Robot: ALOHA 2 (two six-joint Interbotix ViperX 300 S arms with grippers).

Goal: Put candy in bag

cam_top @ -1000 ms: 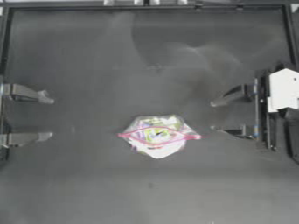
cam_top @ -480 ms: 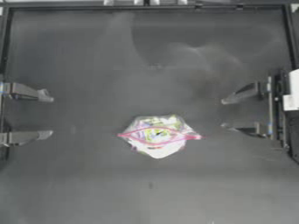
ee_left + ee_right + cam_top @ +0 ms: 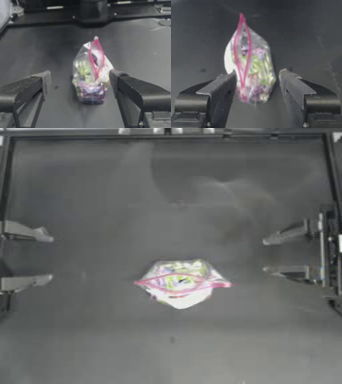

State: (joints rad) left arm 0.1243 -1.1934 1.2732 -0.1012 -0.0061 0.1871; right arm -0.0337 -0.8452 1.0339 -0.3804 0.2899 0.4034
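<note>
The bag (image 3: pixel 180 283) lies in the middle of the table, clear plastic with a pink-red strip (image 3: pixel 200 285) across it and colourful contents inside. It also shows between the jaws, farther off, as the bag (image 3: pixel 92 77) in the left wrist view and the bag (image 3: pixel 251 70) in the right wrist view. The candy does not show as a separate piece; I cannot pick it out among the sweets in the bag. My left gripper (image 3: pixel 48 257) is open at the left edge. My right gripper (image 3: pixel 267 255) is open at the right side. Both are well apart from the bag and hold nothing.
A raised frame (image 3: pixel 174 134) borders the dark table at the back and sides. The right arm's base (image 3: pixel 93 12) stands beyond the bag in the left wrist view.
The right gripper has drawn back toward the right edge, away from the bag. The left gripper has slid slightly further left. The bag has not moved.
</note>
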